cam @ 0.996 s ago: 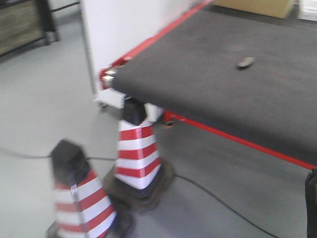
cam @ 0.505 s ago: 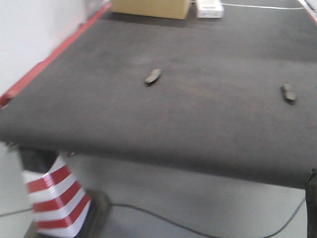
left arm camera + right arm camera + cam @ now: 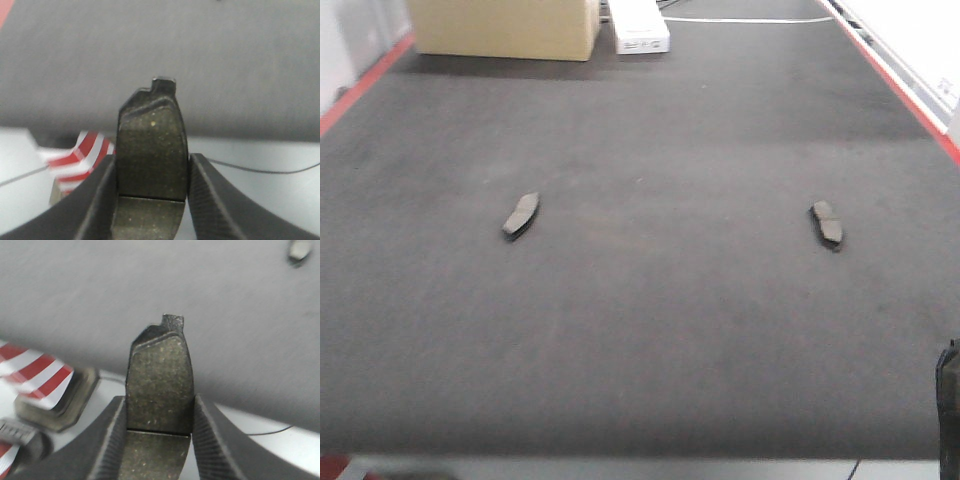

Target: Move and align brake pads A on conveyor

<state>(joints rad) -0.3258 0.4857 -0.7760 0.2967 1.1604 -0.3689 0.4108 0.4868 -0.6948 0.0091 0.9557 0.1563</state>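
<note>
Looking over the conveyor [image 3: 650,330], I see two brake pads lying flat on it, well apart: one pad [image 3: 521,214] toward its left edge, another [image 3: 827,223] toward its right. My left gripper [image 3: 151,175] is clamped on a third pad [image 3: 150,145] held upright short of the belt; my right gripper [image 3: 159,415] clamps a fourth [image 3: 160,385] likewise.

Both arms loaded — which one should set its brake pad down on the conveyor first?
No clear winner. The left gripper and right gripper each clamp a brake pad upright, both short of the conveyor edge. Slight lean right: its wrist view already shows a laid pad ahead to align with.
</note>
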